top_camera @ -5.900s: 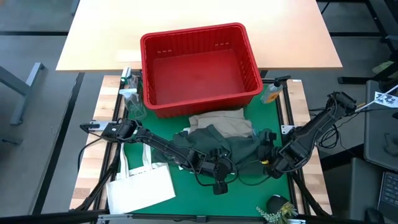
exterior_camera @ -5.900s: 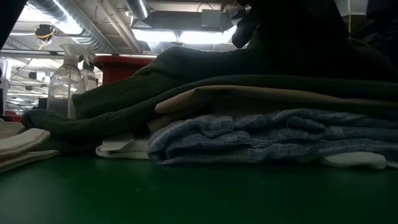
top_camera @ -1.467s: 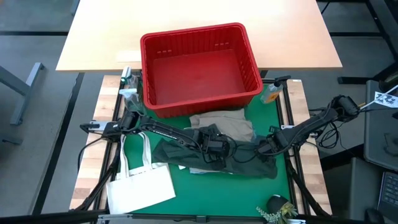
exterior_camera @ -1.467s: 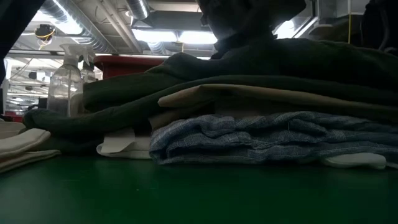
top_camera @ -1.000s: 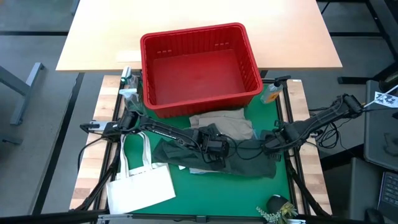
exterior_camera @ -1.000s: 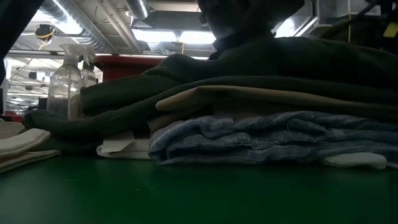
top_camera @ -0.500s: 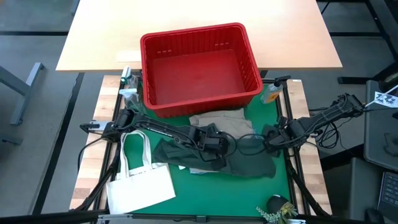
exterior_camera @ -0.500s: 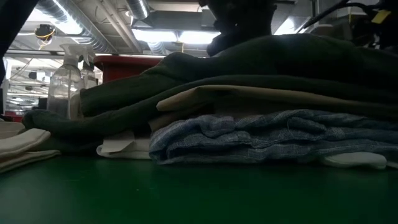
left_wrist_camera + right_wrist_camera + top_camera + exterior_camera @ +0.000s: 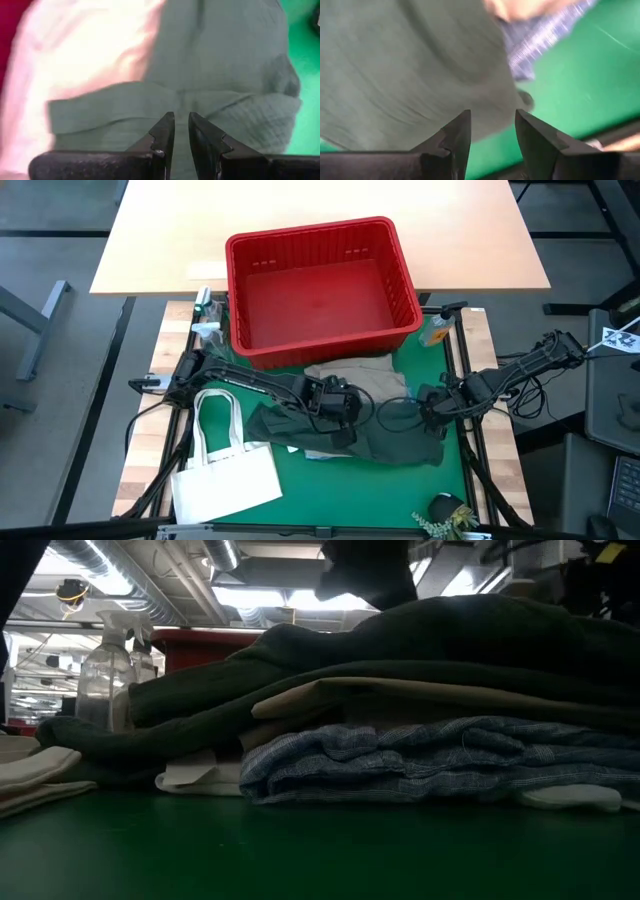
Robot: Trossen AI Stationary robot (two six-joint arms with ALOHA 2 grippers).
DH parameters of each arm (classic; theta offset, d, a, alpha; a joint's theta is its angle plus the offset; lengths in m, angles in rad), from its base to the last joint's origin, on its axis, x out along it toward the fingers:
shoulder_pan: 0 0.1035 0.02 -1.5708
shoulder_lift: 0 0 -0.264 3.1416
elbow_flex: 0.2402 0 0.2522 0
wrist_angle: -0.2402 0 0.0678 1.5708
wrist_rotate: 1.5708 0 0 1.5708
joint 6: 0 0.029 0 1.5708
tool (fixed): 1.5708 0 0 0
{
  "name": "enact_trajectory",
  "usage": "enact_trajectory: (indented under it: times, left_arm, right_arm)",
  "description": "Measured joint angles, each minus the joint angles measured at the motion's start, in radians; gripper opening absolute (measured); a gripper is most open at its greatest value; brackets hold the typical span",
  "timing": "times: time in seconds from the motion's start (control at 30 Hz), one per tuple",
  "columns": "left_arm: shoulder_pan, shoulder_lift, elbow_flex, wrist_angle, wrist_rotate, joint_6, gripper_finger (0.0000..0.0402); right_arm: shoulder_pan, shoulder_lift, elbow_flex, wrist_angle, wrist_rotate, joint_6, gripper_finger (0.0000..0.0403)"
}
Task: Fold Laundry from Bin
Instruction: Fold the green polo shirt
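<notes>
Here, dark green garment just beyond both jaws.

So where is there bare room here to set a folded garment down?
The red bin is empty inside. Bare green mat lies in front of the clothes pile, right of the white tote bag. The pile itself is crowded, with both hands, left and right.

Even, bright overhead view; dim, backlit low view with ceiling-light glare; motion-blurred wrist views.
</notes>
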Motion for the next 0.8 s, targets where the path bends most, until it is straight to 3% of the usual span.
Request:
enact_trajectory:
  times: [0.23,0.53,0.63,0.8]
  left_arm:
    - [0.033,-0.022,0.0,-0.016,-0.115,0.113,0.0053]
    - [0.117,-0.022,0.0,-0.05,-0.123,0.13,0.0104]
    - [0.141,-0.022,0.0,-0.05,-0.107,0.129,0.0126]
    - [0.185,-0.003,-0.019,-0.049,0.009,0.047,0.0146]
  right_arm:
    - [0.0,0.0,0.0,0.136,0.0,-0.051,0.0154]
    - [0.0,0.0,0.0,0.173,0.0,-0.052,0.0154]
    - [0.0,0.0,0.0,0.173,0.0,-0.052,0.0154]
    - [0.0,0.0,0.0,0.173,0.001,-0.052,0.0154]
